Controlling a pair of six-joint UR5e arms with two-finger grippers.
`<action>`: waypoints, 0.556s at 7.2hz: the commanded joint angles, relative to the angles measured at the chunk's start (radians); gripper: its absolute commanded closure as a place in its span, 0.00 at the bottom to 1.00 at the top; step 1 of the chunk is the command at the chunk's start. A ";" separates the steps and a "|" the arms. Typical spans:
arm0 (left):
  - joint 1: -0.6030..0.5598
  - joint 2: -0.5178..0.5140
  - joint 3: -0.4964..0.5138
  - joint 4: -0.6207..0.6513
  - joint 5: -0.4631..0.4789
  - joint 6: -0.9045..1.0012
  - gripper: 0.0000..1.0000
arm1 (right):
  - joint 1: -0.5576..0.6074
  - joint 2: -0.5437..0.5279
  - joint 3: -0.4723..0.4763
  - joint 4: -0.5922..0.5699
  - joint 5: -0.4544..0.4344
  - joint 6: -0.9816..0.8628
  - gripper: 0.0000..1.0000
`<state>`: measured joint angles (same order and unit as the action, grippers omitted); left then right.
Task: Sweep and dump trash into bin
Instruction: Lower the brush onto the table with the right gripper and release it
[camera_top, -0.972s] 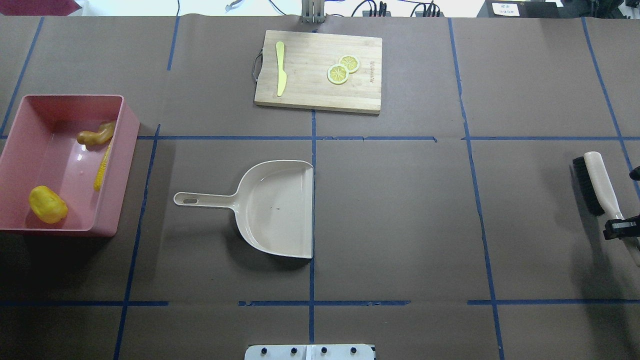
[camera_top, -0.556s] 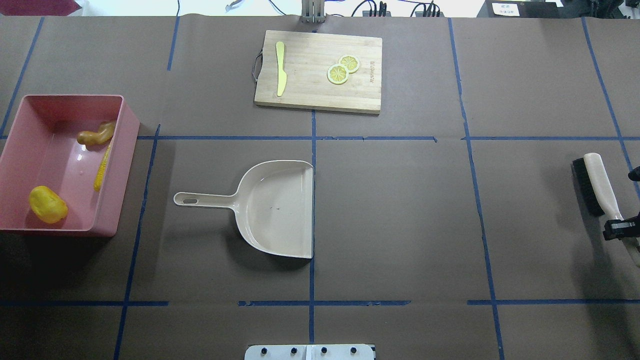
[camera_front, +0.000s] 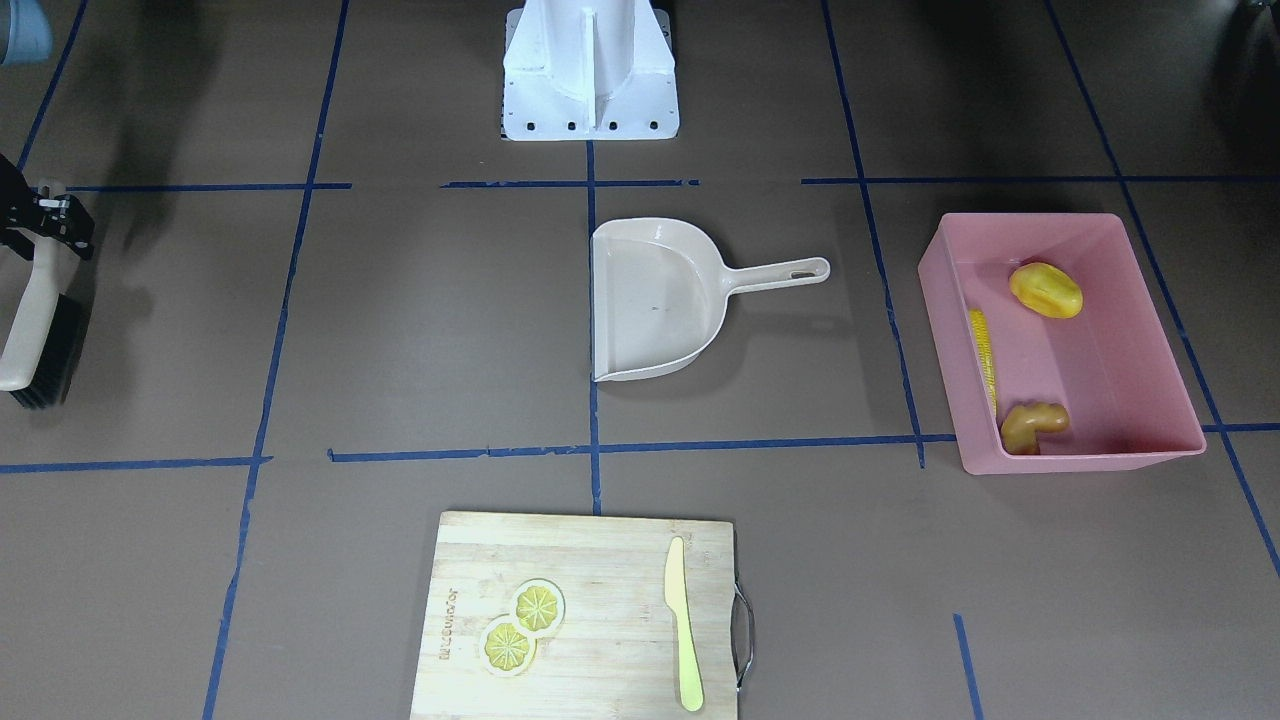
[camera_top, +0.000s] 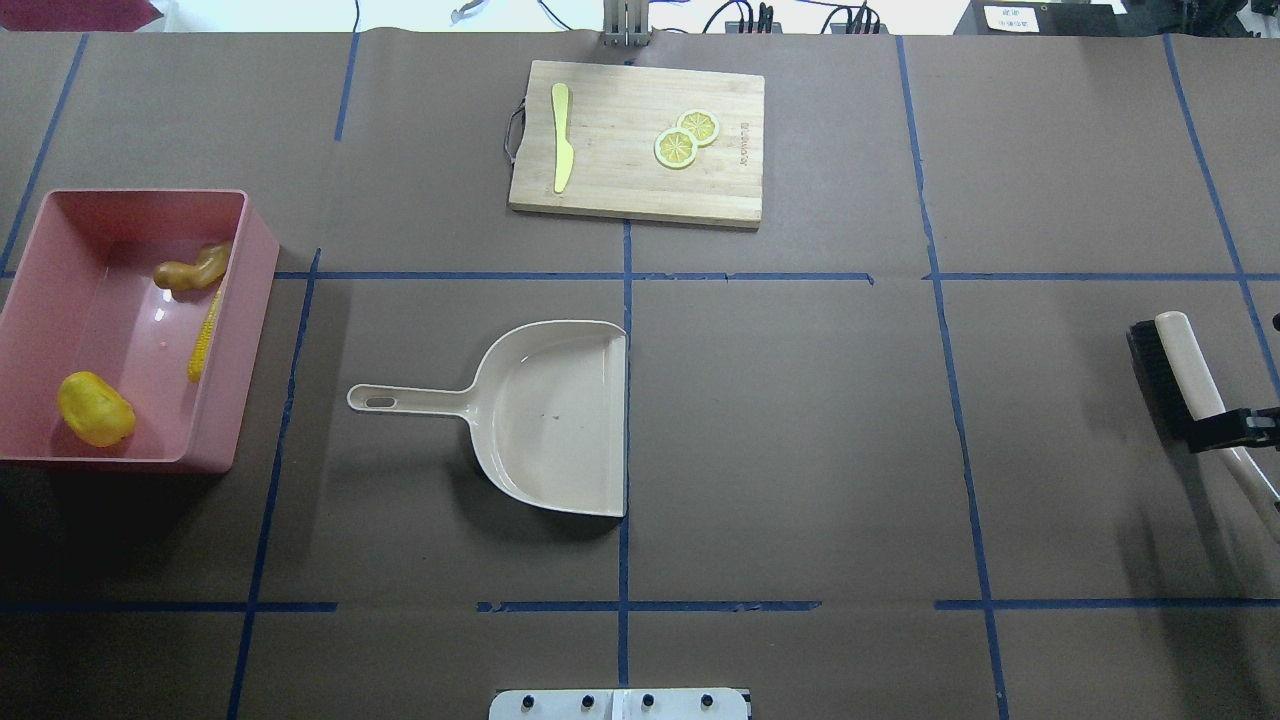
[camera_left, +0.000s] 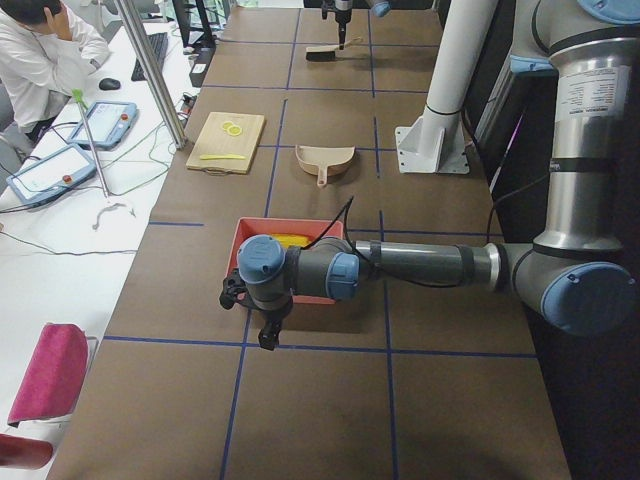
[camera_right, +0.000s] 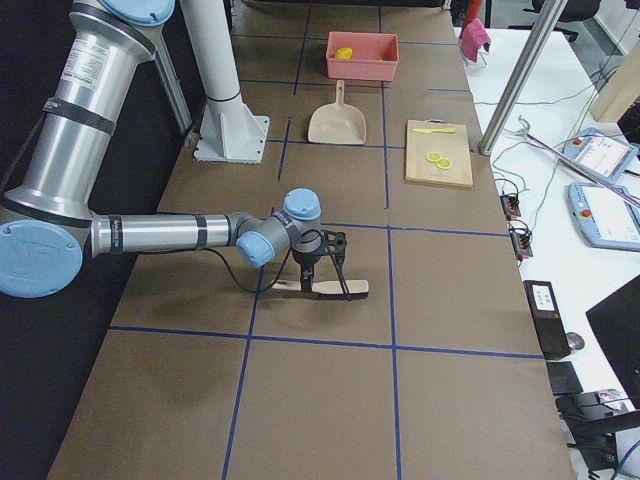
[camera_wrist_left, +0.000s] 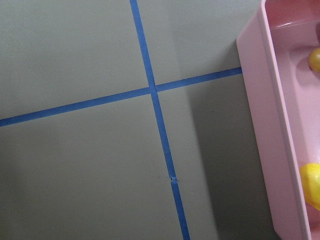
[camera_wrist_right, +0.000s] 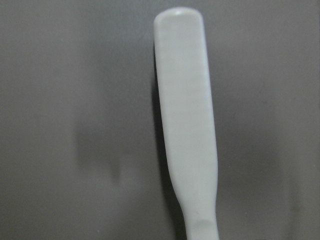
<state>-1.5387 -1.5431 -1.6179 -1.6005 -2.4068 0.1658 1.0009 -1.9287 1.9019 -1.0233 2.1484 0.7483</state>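
The pink bin (camera_top: 252, 300) stands at the table's left end and holds the yellow potato-like lump (camera_top: 95, 408), the corn cob (camera_top: 205, 335) and the tan ginger root (camera_top: 192, 268); in the front-facing view the bin (camera_front: 1080, 462) is on the right. My right gripper (camera_top: 1235, 428) is opening around the handle of a beige brush (camera_top: 1180, 375) with black bristles at the table's far right edge. My left gripper (camera_left: 262, 325) shows only in the exterior left view, beside the bin's end; it is open.
The beige dustpan (camera_top: 550, 415) lies empty at the table's middle, handle toward the bin. A wooden cutting board (camera_top: 640, 190) at the far side carries a pale knife (camera_top: 562, 135) and two lemon slices (camera_top: 685, 140). The robot's base (camera_front: 590, 70) is at the near edge.
My right gripper has opened and risen a little, and the brush has shifted a little toward the table's middle and turned slightly. The bin, trash and dustpan have not moved.
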 joint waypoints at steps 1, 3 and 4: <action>0.000 0.000 0.000 -0.002 0.000 0.000 0.00 | 0.225 0.046 0.014 -0.153 0.102 -0.256 0.00; 0.000 0.000 0.001 -0.001 0.002 0.001 0.00 | 0.489 0.219 0.012 -0.611 0.105 -0.748 0.00; 0.000 0.000 0.004 -0.001 0.003 0.008 0.00 | 0.537 0.224 0.008 -0.676 0.097 -0.848 0.00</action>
<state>-1.5386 -1.5432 -1.6160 -1.6016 -2.4051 0.1685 1.4348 -1.7511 1.9135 -1.5348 2.2486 0.0948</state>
